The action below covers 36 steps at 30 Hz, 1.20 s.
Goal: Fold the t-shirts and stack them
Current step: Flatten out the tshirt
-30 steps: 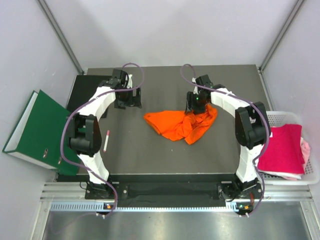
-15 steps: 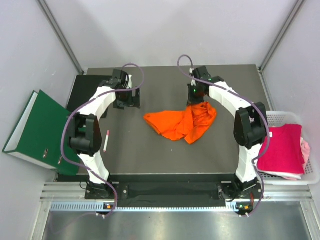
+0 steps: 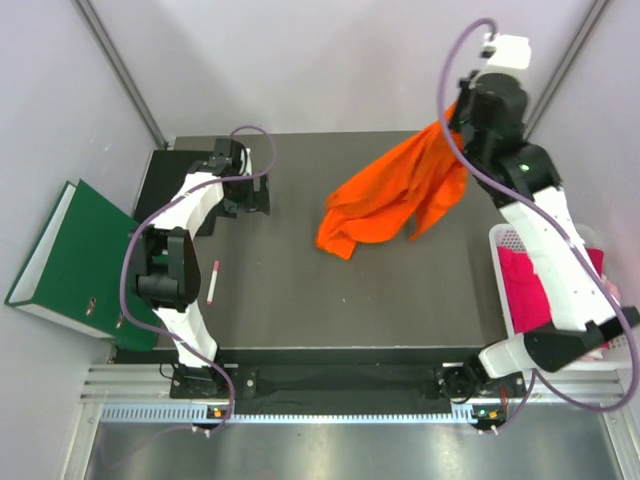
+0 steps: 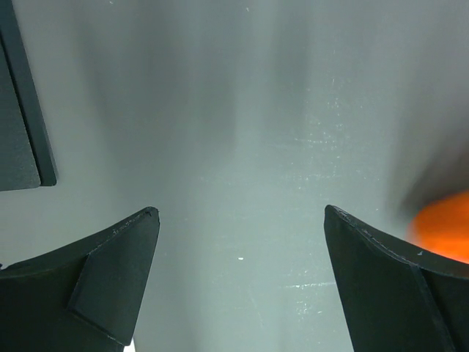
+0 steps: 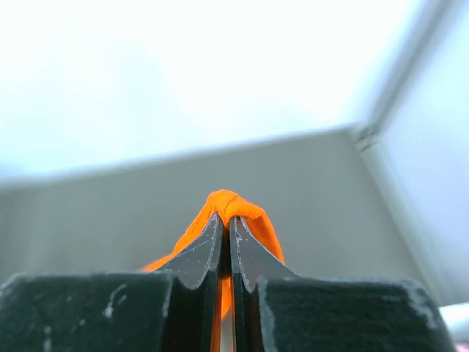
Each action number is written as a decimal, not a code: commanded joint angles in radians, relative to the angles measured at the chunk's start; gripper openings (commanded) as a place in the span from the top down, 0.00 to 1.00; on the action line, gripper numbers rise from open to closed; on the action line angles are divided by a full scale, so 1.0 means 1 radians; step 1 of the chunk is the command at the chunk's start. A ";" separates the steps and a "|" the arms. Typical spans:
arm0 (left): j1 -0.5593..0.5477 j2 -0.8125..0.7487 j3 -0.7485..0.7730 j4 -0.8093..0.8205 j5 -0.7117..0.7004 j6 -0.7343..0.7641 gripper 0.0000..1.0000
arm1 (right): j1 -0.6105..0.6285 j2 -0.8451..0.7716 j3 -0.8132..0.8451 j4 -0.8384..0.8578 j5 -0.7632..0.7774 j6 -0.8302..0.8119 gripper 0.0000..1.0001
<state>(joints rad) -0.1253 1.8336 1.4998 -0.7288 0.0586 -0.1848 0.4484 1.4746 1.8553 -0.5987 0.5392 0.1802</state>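
The bright orange t-shirt [image 3: 395, 190] hangs stretched in the air over the back right of the table, its lower end near the table's middle. My right gripper [image 3: 455, 118] is raised high at the back right and is shut on a fold of the orange shirt [image 5: 238, 207]. My left gripper [image 3: 255, 198] is open and empty, low over the bare table at the back left; a blur of the orange shirt [image 4: 443, 224] shows at the right edge of its wrist view. A magenta t-shirt [image 3: 530, 290] lies in the white basket [image 3: 500, 240], with pale pink cloth [image 3: 610, 290] beside it.
A green binder [image 3: 65, 260] lies off the table's left edge. A black pad [image 3: 170, 180] sits at the back left corner. A small white pen [image 3: 214, 280] lies on the table's left side. Walls enclose the table on three sides.
My right arm has risen up and back to the right, lifting the orange shirt off the table so that it hangs. My left gripper has shifted slightly left.
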 commanded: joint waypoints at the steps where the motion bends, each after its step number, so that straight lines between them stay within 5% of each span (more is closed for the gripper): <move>1: 0.007 -0.046 0.004 0.000 -0.016 0.002 0.01 | -0.008 -0.099 0.085 0.177 0.300 -0.206 1.00; 6: 0.009 -0.048 0.007 0.003 -0.016 -0.001 0.01 | -0.008 -0.070 0.221 0.209 0.355 -0.307 1.00; 12: 0.010 -0.051 0.004 0.002 -0.017 -0.007 0.01 | 0.050 0.064 0.427 0.101 0.243 -0.326 1.00; 16: 0.015 -0.057 -0.007 -0.001 -0.039 -0.015 0.01 | 0.226 0.182 0.538 0.094 0.202 -0.419 1.00; 22: 0.035 -0.069 -0.009 -0.009 -0.092 -0.027 0.01 | 0.407 0.259 0.562 0.262 0.246 -0.579 1.00; 30: 0.059 -0.065 0.011 -0.015 -0.101 -0.035 0.01 | 0.475 0.271 0.559 0.208 0.079 -0.427 1.00; 36: 0.064 -0.065 0.005 -0.017 -0.106 -0.033 0.01 | 0.464 0.210 0.487 0.216 0.157 -0.430 1.00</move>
<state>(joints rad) -0.0643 1.8145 1.4960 -0.7345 -0.0353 -0.2111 0.9154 1.7859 2.3684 -0.4576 0.6533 -0.2607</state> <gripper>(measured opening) 0.986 0.015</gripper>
